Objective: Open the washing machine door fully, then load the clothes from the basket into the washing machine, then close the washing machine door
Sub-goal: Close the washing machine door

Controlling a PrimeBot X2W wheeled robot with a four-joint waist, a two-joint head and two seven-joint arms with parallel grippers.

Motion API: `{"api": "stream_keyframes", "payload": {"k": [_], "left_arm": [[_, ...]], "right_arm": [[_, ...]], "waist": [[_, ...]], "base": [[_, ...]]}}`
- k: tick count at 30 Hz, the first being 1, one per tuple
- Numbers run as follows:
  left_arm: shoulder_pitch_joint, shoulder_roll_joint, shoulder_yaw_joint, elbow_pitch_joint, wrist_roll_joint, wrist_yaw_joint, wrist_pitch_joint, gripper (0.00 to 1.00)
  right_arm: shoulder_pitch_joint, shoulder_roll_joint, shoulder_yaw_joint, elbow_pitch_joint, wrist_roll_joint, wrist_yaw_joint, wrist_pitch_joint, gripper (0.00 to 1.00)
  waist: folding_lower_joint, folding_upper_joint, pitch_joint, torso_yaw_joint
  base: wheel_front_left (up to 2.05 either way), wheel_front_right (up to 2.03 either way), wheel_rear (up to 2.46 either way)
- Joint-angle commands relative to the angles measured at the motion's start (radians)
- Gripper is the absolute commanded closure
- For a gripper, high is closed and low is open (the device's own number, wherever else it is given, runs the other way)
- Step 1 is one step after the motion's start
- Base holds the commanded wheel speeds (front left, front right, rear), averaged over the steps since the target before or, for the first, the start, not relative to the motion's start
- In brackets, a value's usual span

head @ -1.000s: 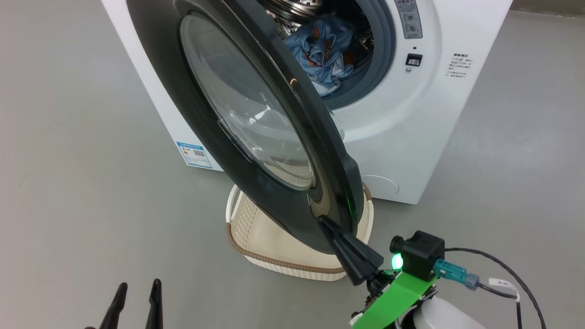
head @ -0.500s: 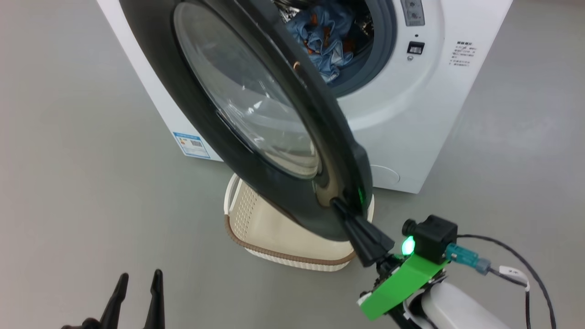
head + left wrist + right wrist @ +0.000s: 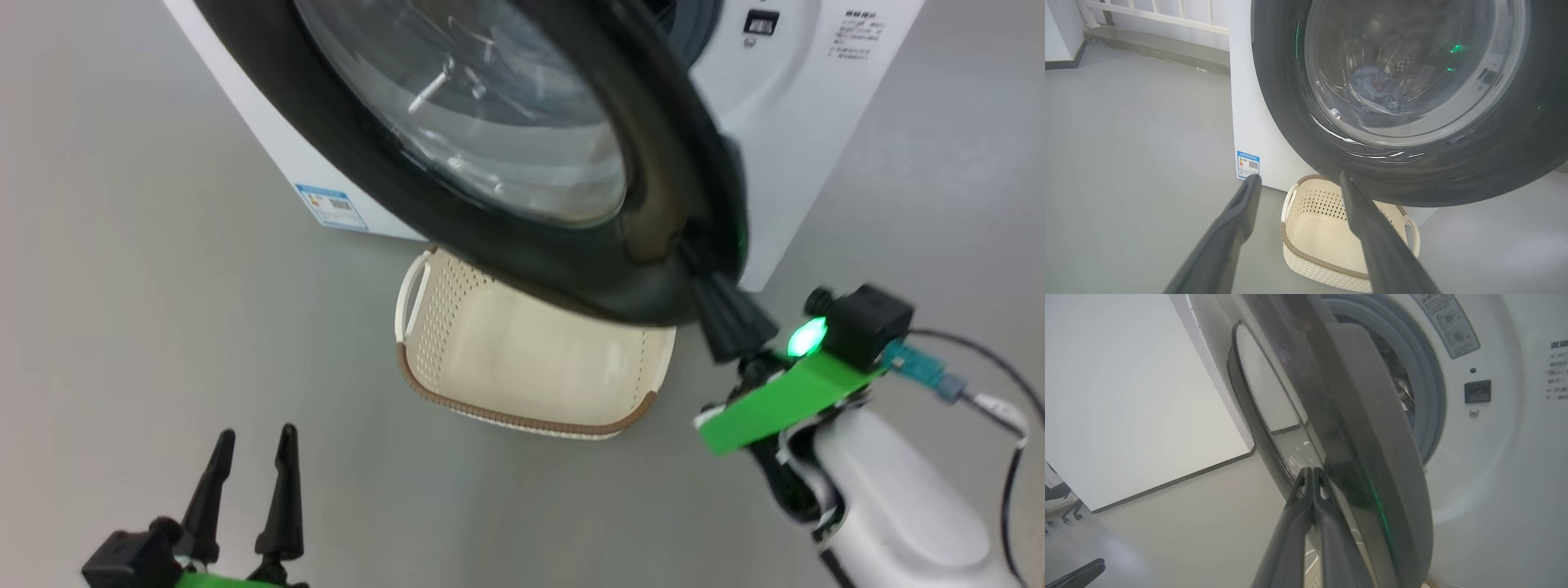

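At the door's free edge: right gripper [image 3: 692, 255], long dark fingers pressed together on nothing, tips pushing the black rim.
Door: large round glossy-black washing machine door [image 3: 490, 106] with a bulging clear window now stands nearer the big white front-loading washing machine [image 3: 784, 122] than a second ago (the camera shifted too); not yet latched.
Clothes: light-blue bear-print garments [image 3: 1376, 87] inside, seen through the window.
Basket: small cream perforated plastic basket [image 3: 522, 359], empty, under the door.
Left gripper [image 3: 255, 437]: spread wide, empty, well apart.
Meaning: loading looks done, closing under way.
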Motion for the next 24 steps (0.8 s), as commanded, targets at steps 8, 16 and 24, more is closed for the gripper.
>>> {"api": "stream_keyframes", "payload": {"k": [8, 16, 24], "left_arm": [[-0.072, -0.001, 0.003, -0.034, -0.011, 0.001, -0.009, 0.00], [-0.113, -0.020, -0.036, -0.043, -0.019, 0.001, -0.009, 0.00], [-0.135, -0.030, -0.064, -0.043, -0.027, 0.001, -0.009, 0.00]], "right_arm": [[-0.103, -0.035, -0.063, -0.018, -0.021, 0.000, -0.005, 1.00], [-0.200, -0.083, -0.135, 0.005, -0.049, 0.000, -0.005, 1.00], [-0.276, -0.096, -0.200, 0.018, -0.082, 0.000, -0.005, 1.00]], "waist": [[0.0000, 0.0000, 0.079, 0.028], [0.0000, 0.0000, 0.140, 0.074], [0.0000, 0.0000, 0.172, 0.108]], "base": [[0.00, 0.00, 0.00], [0.00, 0.00, 0.00], [0.00, 0.00, 0.00]]}}
